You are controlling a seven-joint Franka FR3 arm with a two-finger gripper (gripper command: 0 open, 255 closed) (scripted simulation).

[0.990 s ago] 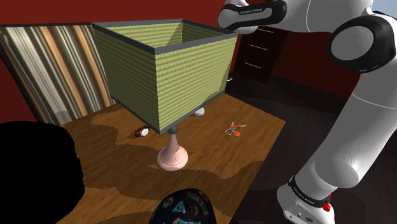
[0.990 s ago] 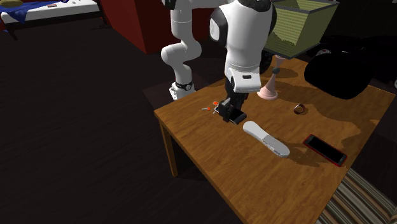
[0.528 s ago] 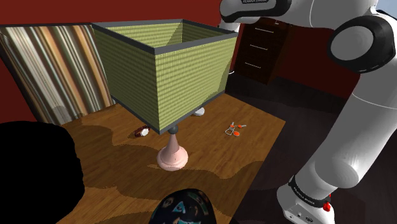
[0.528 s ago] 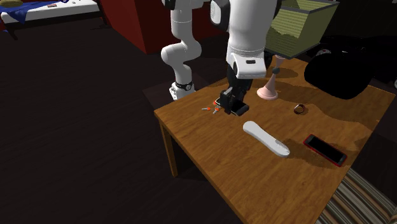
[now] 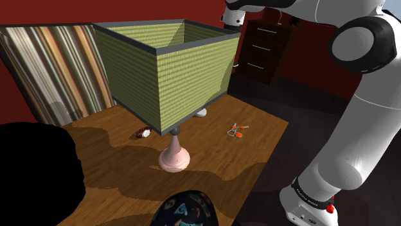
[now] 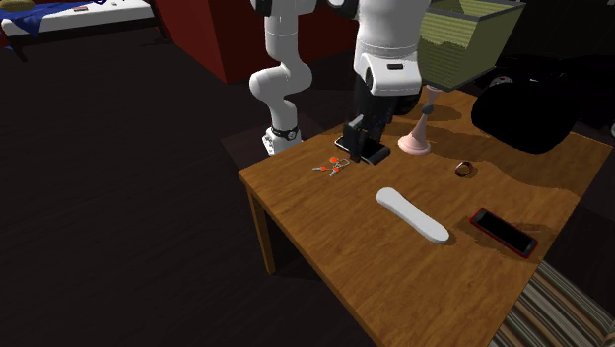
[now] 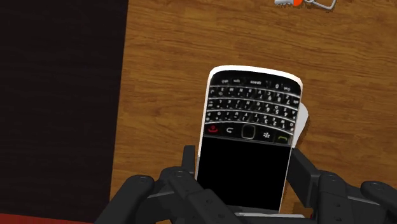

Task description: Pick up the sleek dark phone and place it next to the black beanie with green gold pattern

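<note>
The phone, black with a keypad and a pale rim, sits pinched between the two black fingers of the gripper. They clasp its blank screen end, and the keypad end points sideways from the hand, out over the wooden table. In the second exterior view the gripper hangs with the phone low over the table. It is near the corner closest to the stand, between a small orange-and-white bunch of keys and the pink lamp base.

The white arm rises from its stand behind that corner, folds over high up, and its forearm drops almost straight down so the hand points at the wood. In the shoulder view its upper links pass above the green lampshade.

The beanie, dark with a teal and orange pattern, lies at the table's near edge in the shoulder view, on the near side of the lamp base. It is well apart from the keys.

Farther along the table lie a long white object, a small brown ring-shaped thing and a dark red-rimmed handset. A large black bulk rests at the far end. A dark dresser stands against the red wall, its drawers closed.
</note>
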